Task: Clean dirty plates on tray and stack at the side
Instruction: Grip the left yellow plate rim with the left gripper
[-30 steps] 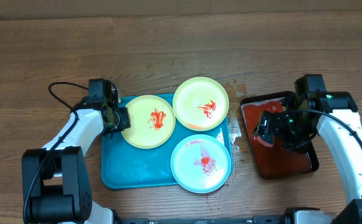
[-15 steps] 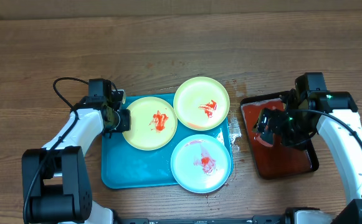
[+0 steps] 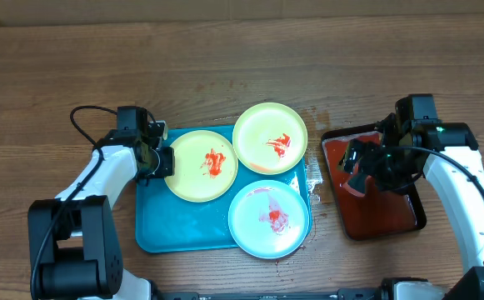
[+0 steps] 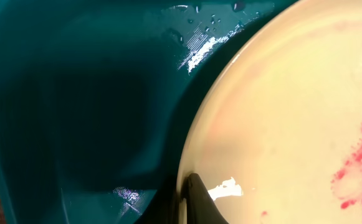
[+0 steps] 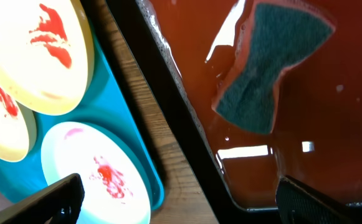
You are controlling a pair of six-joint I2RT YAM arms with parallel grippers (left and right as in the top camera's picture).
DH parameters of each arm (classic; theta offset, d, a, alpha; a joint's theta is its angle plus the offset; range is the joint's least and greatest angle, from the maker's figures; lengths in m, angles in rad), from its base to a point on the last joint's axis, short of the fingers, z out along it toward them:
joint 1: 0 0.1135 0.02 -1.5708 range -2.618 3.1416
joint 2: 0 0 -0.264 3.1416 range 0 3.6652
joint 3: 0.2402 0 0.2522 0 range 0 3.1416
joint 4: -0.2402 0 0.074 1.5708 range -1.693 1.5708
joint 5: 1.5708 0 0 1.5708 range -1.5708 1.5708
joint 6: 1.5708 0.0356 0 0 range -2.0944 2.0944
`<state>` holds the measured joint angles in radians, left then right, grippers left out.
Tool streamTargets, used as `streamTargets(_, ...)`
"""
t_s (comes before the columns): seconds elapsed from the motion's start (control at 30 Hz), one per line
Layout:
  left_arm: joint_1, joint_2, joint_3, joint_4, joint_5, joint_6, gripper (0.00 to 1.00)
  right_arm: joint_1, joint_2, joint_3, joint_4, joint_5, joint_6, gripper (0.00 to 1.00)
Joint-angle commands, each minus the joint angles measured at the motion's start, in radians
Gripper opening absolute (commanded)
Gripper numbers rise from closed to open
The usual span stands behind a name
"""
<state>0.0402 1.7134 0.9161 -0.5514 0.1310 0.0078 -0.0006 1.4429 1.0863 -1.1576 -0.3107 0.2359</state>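
Closest to the robot, at the front right of the blue tray (image 3: 175, 225), sits the pale blue plate (image 3: 268, 219). Its edge hangs over the tray's rim, and red sauce is smeared in its middle.

A little farther back, the left hand (image 3: 160, 161) reaches in low from the left side. It is shut tight on the rim of the yellow-green plate (image 3: 202, 164). In the left wrist view one black finger (image 4: 199, 205) lies on that rim.

Across on the right, the right hand (image 3: 362, 167) hangs over the black tray (image 3: 350, 232). Its fingers are spread wide and hold nothing. A sponge (image 5: 271, 68) lies in the red liquid (image 3: 383, 208) under it.

Farthest back, the pale green plate (image 3: 270, 138) touches the yellow-green one. It sticks out past the tray's back corner over the brown bench (image 3: 225, 67).

Count them: three plates, all with red smears, two trays, one sponge, two arms.

Since a second ago the left hand and its plate have slid a little to the right. The right hand has moved back a bit.
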Motion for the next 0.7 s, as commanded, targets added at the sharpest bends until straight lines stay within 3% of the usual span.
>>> streamTargets(0.0, 0.008, 0.063, -0.056, -0.023, -0.013, 0.127, 0.04, -0.006, -0.004, -0.021, 0.034, -0.009, 0.004, 1.00)
streamTargets(0.2, 0.078, 0.063, -0.056, -0.012, -0.018, 0.063, 0.04, -0.006, -0.004, -0.106, 0.114, -0.005, 0.083, 1.00)
streamTargets(0.33, 0.149, 0.063, -0.056, -0.009, 0.013, -0.044, 0.05, -0.006, -0.004, -0.192, 0.187, -0.005, 0.176, 1.00)
streamTargets(0.53, 0.169, 0.063, -0.056, -0.021, 0.052, -0.025, 0.04, -0.006, -0.004, -0.292, 0.293, 0.007, 0.291, 1.00)
streamTargets(0.67, 0.169, 0.063, -0.056, 0.002, 0.162, 0.096, 0.04, -0.006, -0.004, -0.309, 0.336, 0.057, 0.322, 0.99)
